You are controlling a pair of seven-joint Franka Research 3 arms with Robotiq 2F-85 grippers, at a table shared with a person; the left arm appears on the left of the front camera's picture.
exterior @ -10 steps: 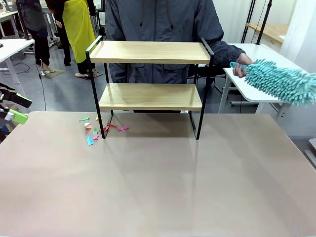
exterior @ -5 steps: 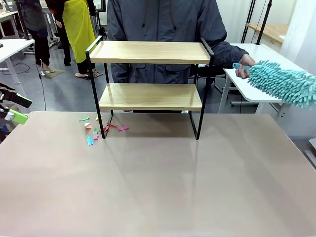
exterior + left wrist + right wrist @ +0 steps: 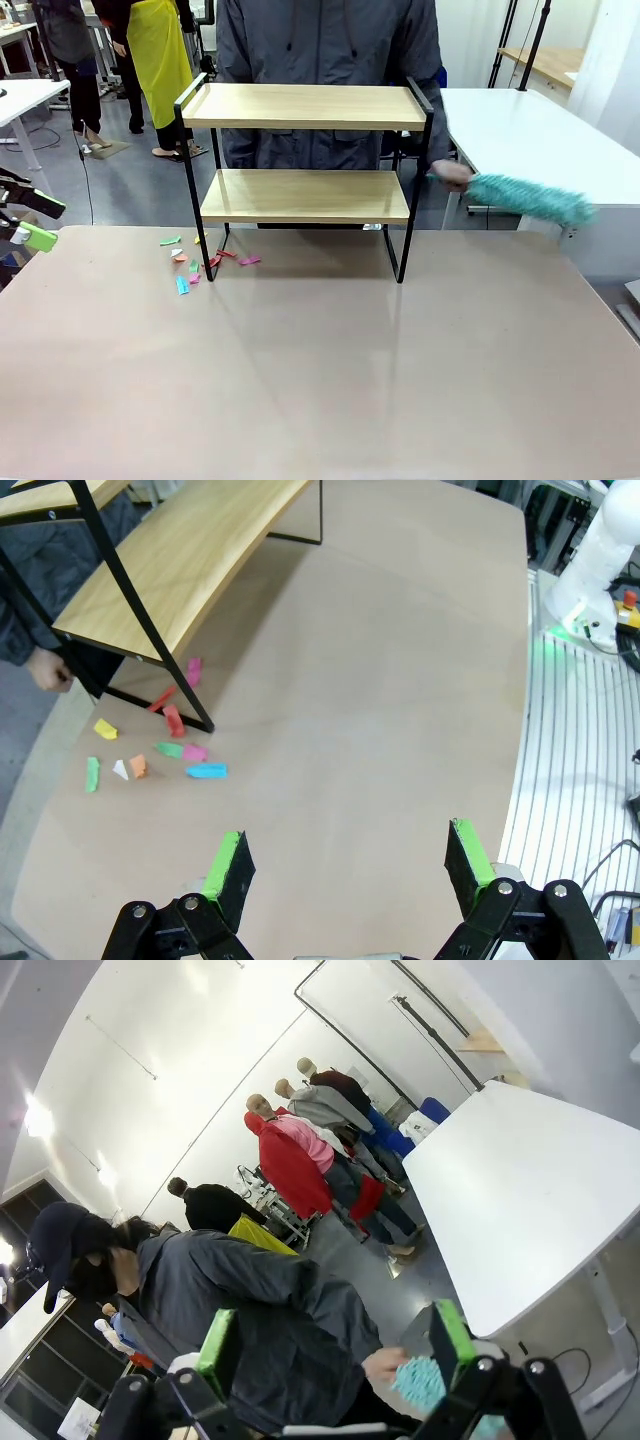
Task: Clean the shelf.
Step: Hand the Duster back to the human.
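The shelf (image 3: 305, 195) looks light and rigid; I'd grip a thin black side rail. My left gripper (image 3: 345, 865) and right gripper (image 3: 330, 1355) both stand apart, empty.

Table (image 3: 330, 380) front open; shelf (image 3: 305, 195), paper scraps (image 3: 190, 265) obstruct rear.

Teal fluffy microfibre duster (image 3: 530, 197): motion-blurred at 3 o'clock of the front view; strands indistinct. In the right wrist view (image 3: 420, 1382), partly behind a green-padded finger (image 3: 452, 1335)

Person's hand (image 3: 452, 175) on the duster handle: blurred, fingers not separable

Left black two-finger gripper with green pads (image 3: 25, 220): cut by the 9 o'clock edge

Small coloured paper scraps (image 3: 195, 262): too small to count

Two-tier light wooden shelf in black metal frame (image 3: 170, 565): cropped at 11 o'clock
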